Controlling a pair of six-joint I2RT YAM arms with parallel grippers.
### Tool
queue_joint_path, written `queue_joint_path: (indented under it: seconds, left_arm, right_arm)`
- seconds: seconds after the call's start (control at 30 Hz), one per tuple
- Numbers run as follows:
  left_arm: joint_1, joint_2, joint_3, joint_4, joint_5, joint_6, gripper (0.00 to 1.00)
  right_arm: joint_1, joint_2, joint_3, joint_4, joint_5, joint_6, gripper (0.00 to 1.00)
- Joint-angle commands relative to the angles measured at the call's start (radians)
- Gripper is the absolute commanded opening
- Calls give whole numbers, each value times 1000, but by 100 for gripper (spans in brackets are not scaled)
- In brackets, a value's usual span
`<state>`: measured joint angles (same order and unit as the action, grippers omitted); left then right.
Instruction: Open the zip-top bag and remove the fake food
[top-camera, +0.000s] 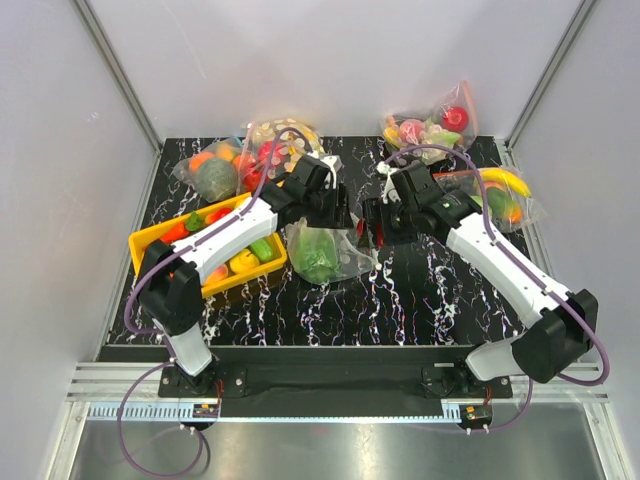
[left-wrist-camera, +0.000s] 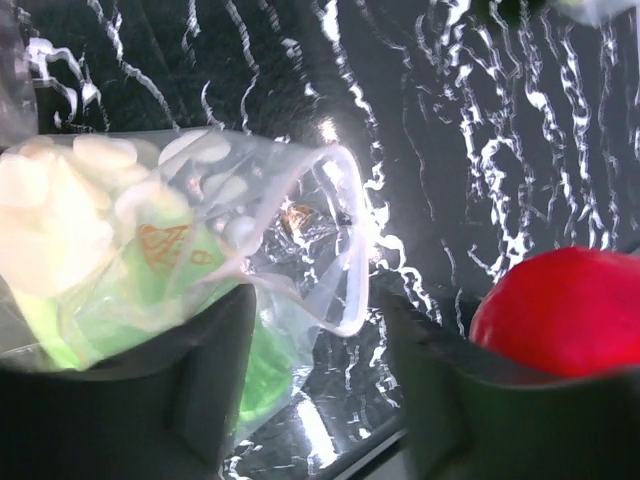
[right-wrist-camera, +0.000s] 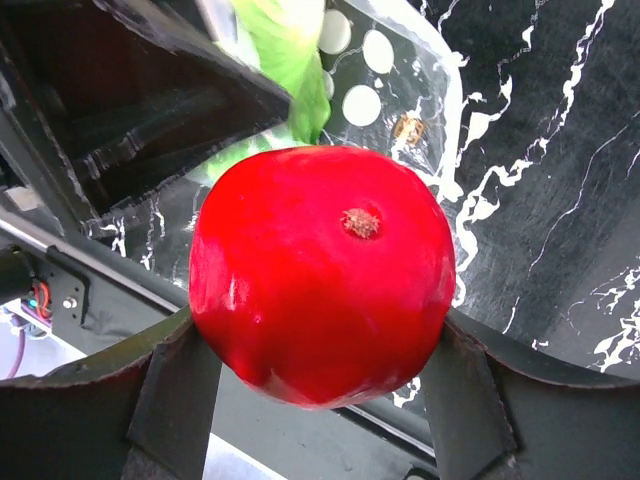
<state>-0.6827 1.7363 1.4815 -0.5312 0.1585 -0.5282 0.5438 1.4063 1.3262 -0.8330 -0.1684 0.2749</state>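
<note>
One piece is out: my right gripper (right-wrist-camera: 320, 385) is clamped on the red fruit (right-wrist-camera: 320, 275), a finger on either flank. It is glossy and round, so I judge that a quick swing could squirt it out onto the table (top-camera: 430, 300). Both grippers sit close together over the middle, and a careless turn could knock them together.

My left gripper (left-wrist-camera: 320, 390) has its jaws apart and grips nothing. The bag (left-wrist-camera: 200, 240) lies on the table, the rim of its open mouth in the gap between those fingers and its body by the left one; I can't tell if they touch. The lettuce (left-wrist-camera: 262, 372) sits inside. With nothing pinning the bag, reaching in for the lettuce would likely drag the bag along or fold the mouth shut.
</note>
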Motion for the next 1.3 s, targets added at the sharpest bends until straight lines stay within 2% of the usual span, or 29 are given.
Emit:
queue_joint_path:
  seconds: [0.0, 0.07, 0.13, 0.23, 0.4, 0.53, 0.67, 0.77, 0.8, 0.9, 1.27]
  left_arm:
    - [8, -52, 83, 4, 76, 36, 73]
    - [14, -63, 94, -1, 98, 28, 85]
    - [24, -75, 94, 7, 128, 22, 91]
    - [35, -113, 74, 17, 122, 36, 94]
    - [98, -184, 5, 13, 113, 51, 95]
    - [146, -308, -114, 45, 107, 89, 96]
    - [173, -417, -203, 66, 114, 169, 98]
    - [175, -496, -251, 74, 196, 261, 99]
    - [175, -507, -260, 74, 270, 299, 99]
    - [175, -555, -285, 57, 341, 321, 99]
    - [118, -606, -306, 95, 441, 333, 99]
  right_arm:
    - [8, -49, 80, -17, -23, -23, 42]
    - [8, -50, 111, -21, -48, -31, 43]
    - [8, -49, 134, -28, -72, -40, 42]
    - [4, -35, 186, -49, -118, -46, 43]
    - [4, -3, 240, -63, -200, -62, 42]
    - [1, 19, 264, -64, -279, -72, 41]
    - [2, 54, 300, -41, -448, -60, 41]
    - [1, 108, 338, -38, -594, -49, 40]
    - [1, 120, 349, -41, -624, -48, 40]
    - [1, 163, 387, -46, -723, -45, 40]
    - [1, 260, 406, 28, -987, 87, 40]
